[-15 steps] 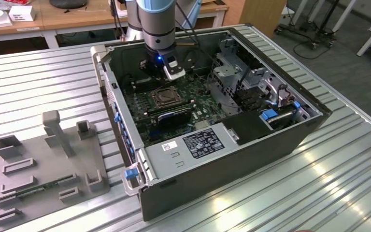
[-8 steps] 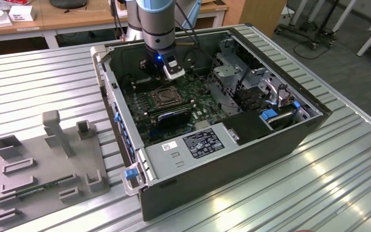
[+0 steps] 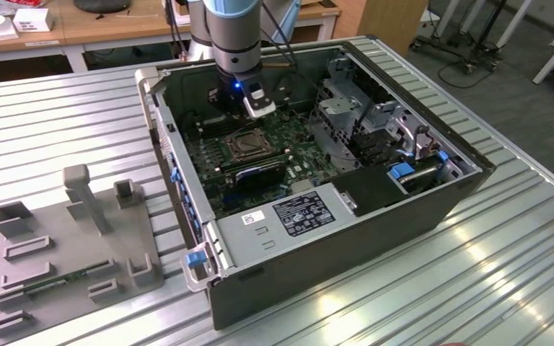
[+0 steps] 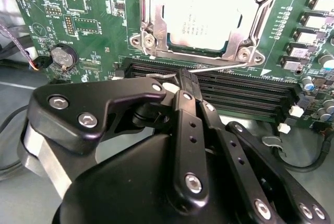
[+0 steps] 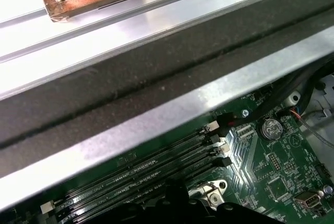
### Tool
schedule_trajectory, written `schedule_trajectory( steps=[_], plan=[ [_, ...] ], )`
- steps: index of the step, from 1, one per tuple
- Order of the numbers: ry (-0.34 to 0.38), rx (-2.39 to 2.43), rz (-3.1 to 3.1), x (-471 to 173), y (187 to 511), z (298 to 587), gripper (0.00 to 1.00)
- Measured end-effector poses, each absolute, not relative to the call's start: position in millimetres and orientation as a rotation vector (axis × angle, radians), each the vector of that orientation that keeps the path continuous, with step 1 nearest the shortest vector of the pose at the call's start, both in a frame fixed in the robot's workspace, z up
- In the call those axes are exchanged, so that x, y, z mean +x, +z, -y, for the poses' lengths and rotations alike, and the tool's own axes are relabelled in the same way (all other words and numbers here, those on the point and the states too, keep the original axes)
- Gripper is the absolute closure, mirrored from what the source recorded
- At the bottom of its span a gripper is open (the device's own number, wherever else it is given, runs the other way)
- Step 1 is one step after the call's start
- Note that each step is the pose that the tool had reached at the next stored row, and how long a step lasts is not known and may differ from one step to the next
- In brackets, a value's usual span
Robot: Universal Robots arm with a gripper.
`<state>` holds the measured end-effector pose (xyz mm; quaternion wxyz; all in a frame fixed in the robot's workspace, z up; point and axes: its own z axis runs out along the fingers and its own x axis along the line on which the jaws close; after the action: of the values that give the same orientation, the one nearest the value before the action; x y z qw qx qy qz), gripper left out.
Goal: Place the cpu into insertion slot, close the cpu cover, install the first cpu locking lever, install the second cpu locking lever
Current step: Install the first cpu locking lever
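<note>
The cpu (image 4: 203,12) lies flat in the insertion slot (image 3: 245,146) on the green motherboard inside the open computer case. The silvery cpu cover (image 4: 155,20) is folded down around it, with the chip showing through the cut-out. A thin wire locking lever (image 4: 219,68) runs along the socket's edge beside the memory slots. My gripper (image 4: 188,77) is shut, its black fingers pressed together, and the tips are at that lever's hooked end. I cannot tell whether they touch it. In the exterior view the gripper (image 3: 256,108) hangs inside the case just behind the socket.
Long black memory slots (image 4: 245,91) lie right next to the lever. A coin battery (image 4: 63,56) sits on the board nearby. The case walls (image 3: 354,238) and drive cage (image 3: 374,122) hem in the arm. A grey fixture plate (image 3: 66,245) lies at the exterior view's left.
</note>
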<state>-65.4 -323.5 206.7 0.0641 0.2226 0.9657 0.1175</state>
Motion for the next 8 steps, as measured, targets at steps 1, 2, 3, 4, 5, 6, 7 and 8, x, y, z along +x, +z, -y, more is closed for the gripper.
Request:
schedule_trajectory(
  steps=[1, 2, 3, 4, 5, 6, 7, 8],
  plan=[
    [0.355, 0.672, -2.916, -65.4, 206.6, 323.2, 0.89],
    [0.355, 0.672, -2.916, -65.4, 206.7, 323.0, 0.89],
    [0.355, 0.672, -2.916, -65.4, 206.7, 323.0, 0.89],
    [0.355, 0.672, -2.916, -65.4, 206.7, 323.0, 0.89],
    [0.355, 0.672, -2.916, -65.4, 206.7, 322.9, 0.89],
    [0.355, 0.673, -2.916, -65.4, 206.7, 322.9, 0.89],
    [0.355, 0.673, -2.916, -65.4, 206.6, 322.9, 0.89],
    [0.355, 0.673, -2.916, -65.4, 206.3, 322.8, 0.89]
  ],
)
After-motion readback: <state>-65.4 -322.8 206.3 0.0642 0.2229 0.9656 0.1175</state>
